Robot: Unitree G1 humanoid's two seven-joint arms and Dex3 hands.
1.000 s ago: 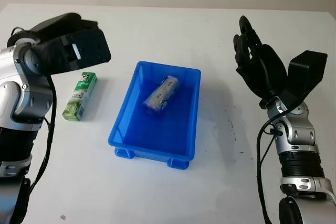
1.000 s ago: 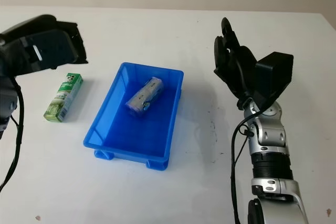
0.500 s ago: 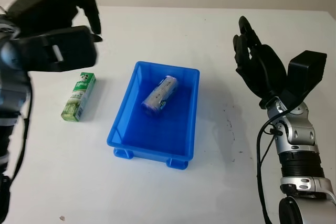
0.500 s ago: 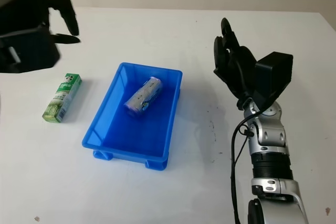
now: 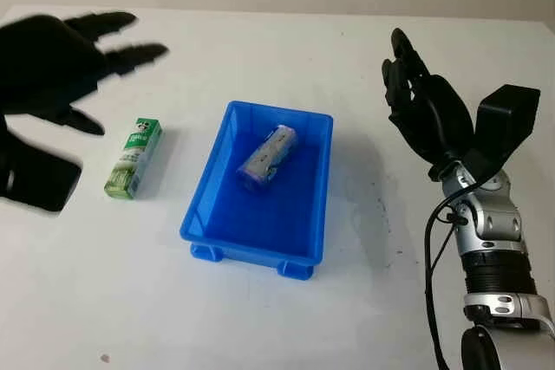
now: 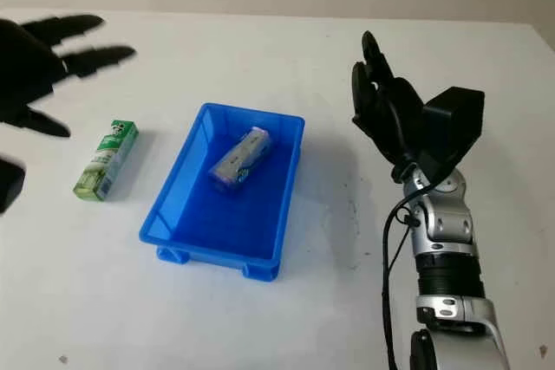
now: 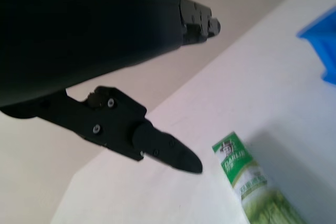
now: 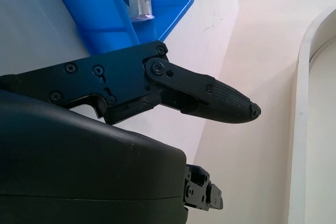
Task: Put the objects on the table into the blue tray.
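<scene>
While my left hand (image 5: 52, 67) hovers open at ten o'clock, placed to reach the green carton (image 5: 133, 158) on the table (image 5: 260, 318); my right hand (image 5: 425, 110) idles open at two. Blue tray (image 5: 299, 244), centre, holds a silver packet (image 5: 267, 156).

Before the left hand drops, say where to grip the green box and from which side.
Grip the green box across its long side faces near the middle, coming from above. It lies flat on the table, apart from the blue tray, so both long sides look free for the open left hand.
</scene>
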